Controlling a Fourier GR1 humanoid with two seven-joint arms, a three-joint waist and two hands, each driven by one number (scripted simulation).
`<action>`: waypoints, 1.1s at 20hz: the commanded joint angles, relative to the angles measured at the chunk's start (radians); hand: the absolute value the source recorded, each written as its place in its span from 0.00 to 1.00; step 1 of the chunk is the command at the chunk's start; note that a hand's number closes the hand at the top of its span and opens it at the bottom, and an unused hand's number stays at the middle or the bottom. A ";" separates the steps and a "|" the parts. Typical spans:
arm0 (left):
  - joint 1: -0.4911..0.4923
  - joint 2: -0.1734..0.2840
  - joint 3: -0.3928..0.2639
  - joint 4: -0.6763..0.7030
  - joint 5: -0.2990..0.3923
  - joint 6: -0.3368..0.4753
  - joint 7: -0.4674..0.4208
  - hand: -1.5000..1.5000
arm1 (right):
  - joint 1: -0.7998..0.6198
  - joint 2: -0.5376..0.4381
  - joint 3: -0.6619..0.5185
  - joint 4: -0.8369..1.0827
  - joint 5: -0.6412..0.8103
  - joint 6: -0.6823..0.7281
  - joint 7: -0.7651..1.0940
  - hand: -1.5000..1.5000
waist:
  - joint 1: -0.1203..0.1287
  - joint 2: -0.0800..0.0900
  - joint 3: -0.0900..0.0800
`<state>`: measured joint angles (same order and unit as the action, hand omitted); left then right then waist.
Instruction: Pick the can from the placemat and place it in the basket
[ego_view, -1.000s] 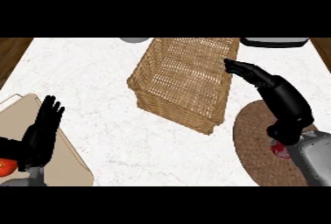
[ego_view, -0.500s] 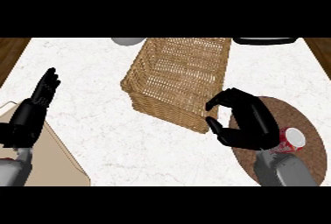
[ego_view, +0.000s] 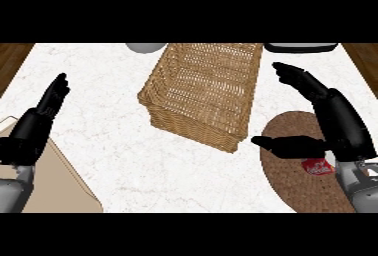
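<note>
A red can (ego_view: 319, 167) stands on the round brown woven placemat (ego_view: 291, 182) at the lower right, partly hidden by my right wrist. My right hand (ego_view: 341, 131) hovers over it, open, with its fingers stretched toward the upper left and its thumb (ego_view: 284, 144) pointing left over the mat's edge. Nothing is held in it. The wicker basket (ego_view: 193, 131) lies tilted in the middle of the counter, just left of the placemat, and looks empty inside. At the left edge my left hand (ego_view: 35, 127) rests open with fingers up.
A beige board (ego_view: 63, 192) lies at the lower left, under my left forearm. A grey bowl (ego_view: 145, 47) and a dark flat object (ego_view: 301, 47) sit at the counter's far edge, on either side of the basket's top. White marble counter (ego_view: 111, 145) shows between basket and board.
My right hand was curled near the basket's corner half a second ago; its fingers are now straight and the can shows beside the wrist. The left hand stays raised at the left.
</note>
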<state>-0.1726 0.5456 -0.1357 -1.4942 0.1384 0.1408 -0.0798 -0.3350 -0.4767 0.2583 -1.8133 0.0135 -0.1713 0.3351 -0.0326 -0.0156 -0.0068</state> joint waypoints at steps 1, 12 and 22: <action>-0.010 -0.006 -0.015 -0.006 -0.013 0.000 0.010 0.50 | -0.083 -0.248 -0.007 0.011 0.122 0.134 0.198 0.00 | 0.004 0.003 -0.003; -0.044 -0.033 -0.027 -0.015 -0.028 0.000 0.029 0.50 | -0.292 -0.563 0.028 0.006 -0.311 0.838 0.467 0.00 | 0.041 0.015 0.002; -0.014 -0.079 -0.020 -0.055 -0.074 -0.009 0.054 0.50 | -0.312 -0.550 0.000 0.158 -0.344 1.027 0.503 0.00 | 0.041 0.016 0.006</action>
<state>-0.2064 0.4880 -0.1548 -1.5400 0.0825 0.1371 -0.0171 -0.6274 -1.0390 0.2670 -1.6997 -0.3215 0.7589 0.7894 0.0063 -0.0003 -0.0012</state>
